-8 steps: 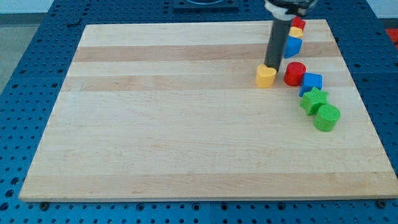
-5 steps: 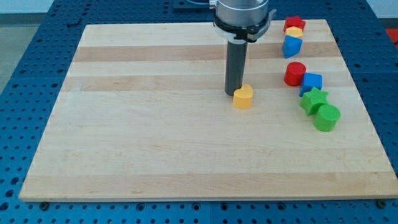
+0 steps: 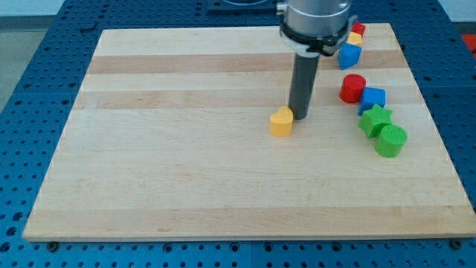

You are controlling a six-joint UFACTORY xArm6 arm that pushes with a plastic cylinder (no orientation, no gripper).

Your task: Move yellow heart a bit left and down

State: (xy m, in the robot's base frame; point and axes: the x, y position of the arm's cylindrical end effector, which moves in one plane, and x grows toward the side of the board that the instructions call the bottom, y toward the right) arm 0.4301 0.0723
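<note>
The yellow heart [image 3: 281,122] lies on the wooden board [image 3: 186,164], right of the board's middle. My tip [image 3: 300,116] stands on the board just to the heart's upper right, close against it or touching it. The dark rod rises from there toward the view's top.
At the view's right stand a red cylinder [image 3: 352,88], a blue block [image 3: 372,98], a green star [image 3: 375,120] and a green cylinder [image 3: 391,140]. Near the top right edge are a blue block [image 3: 349,55], a yellow block [image 3: 352,39] and a red block [image 3: 358,30].
The yellow heart has slid left and down from beside the red cylinder. My tip went from the heart's upper left to its upper right.
</note>
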